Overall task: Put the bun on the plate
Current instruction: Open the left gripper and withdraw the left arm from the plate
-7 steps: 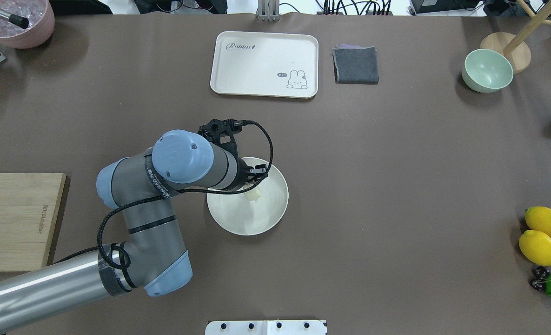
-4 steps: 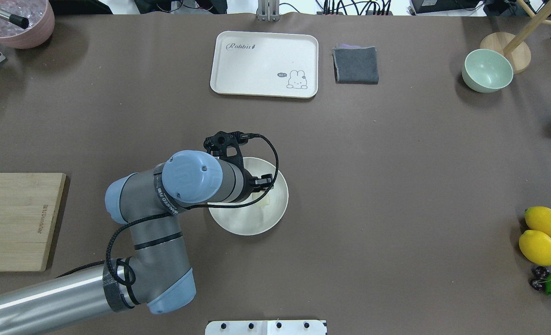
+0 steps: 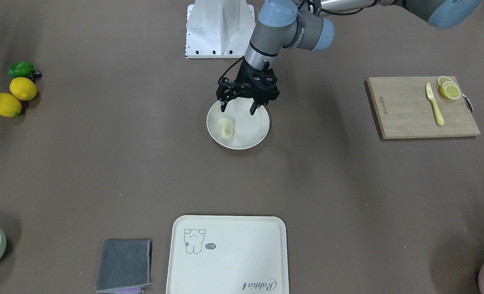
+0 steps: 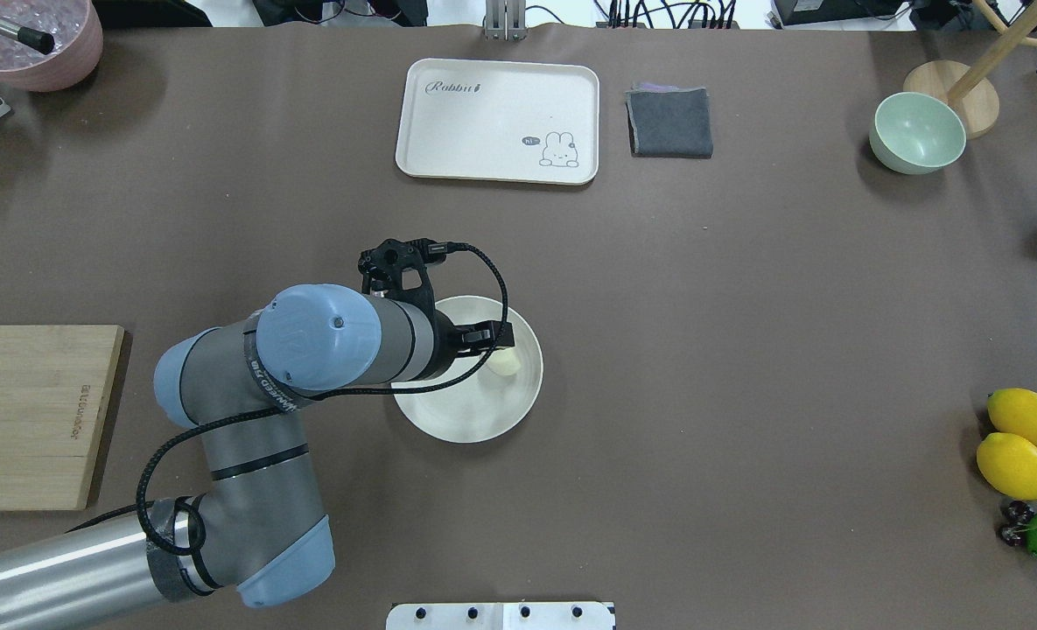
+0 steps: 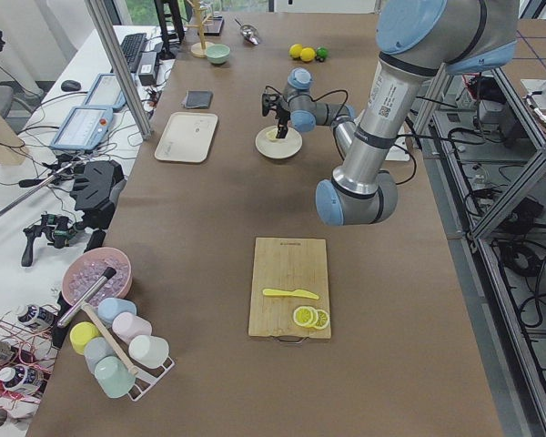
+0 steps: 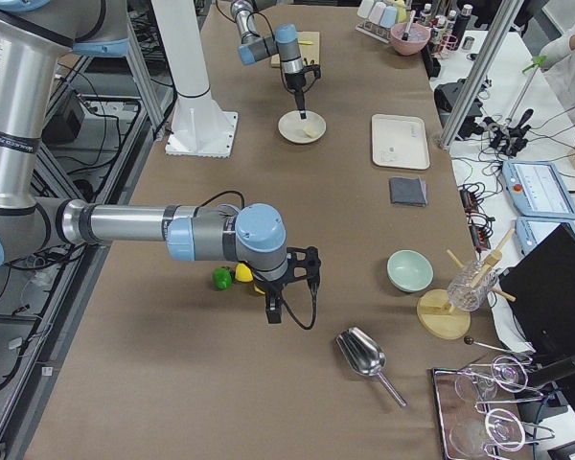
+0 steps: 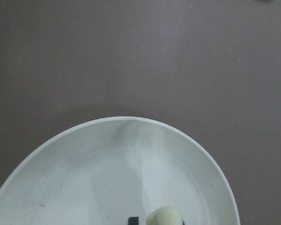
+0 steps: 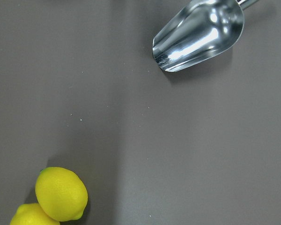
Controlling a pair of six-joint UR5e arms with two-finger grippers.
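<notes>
The bun (image 3: 225, 127) lies free on the round cream plate (image 3: 252, 131), on the side toward the lemons. My left gripper (image 3: 237, 110) hangs open above the plate's robot-side rim, a little way from the bun and with nothing between its fingers. From overhead, the bun (image 4: 507, 362) shows just past the gripper (image 4: 481, 338) on the plate (image 4: 461, 416). The left wrist view looks down on the plate (image 7: 84, 178), with the bun (image 7: 164, 217) at the bottom edge. My right gripper (image 6: 280, 299) hovers high by the lemons; I cannot tell whether it is open.
A rectangular tray (image 4: 496, 122), a folded grey cloth (image 4: 669, 122) and a pale green bowl (image 4: 916, 133) stand at the far side. Lemons (image 4: 1021, 437) and a lime sit far right. A cutting board (image 3: 421, 107) holds a knife and lemon slices. A metal scoop (image 8: 196, 35) lies near the right arm.
The left gripper has let go of the bun, which now rests on the plate. The gripper has lifted a little, clear of the bun.
</notes>
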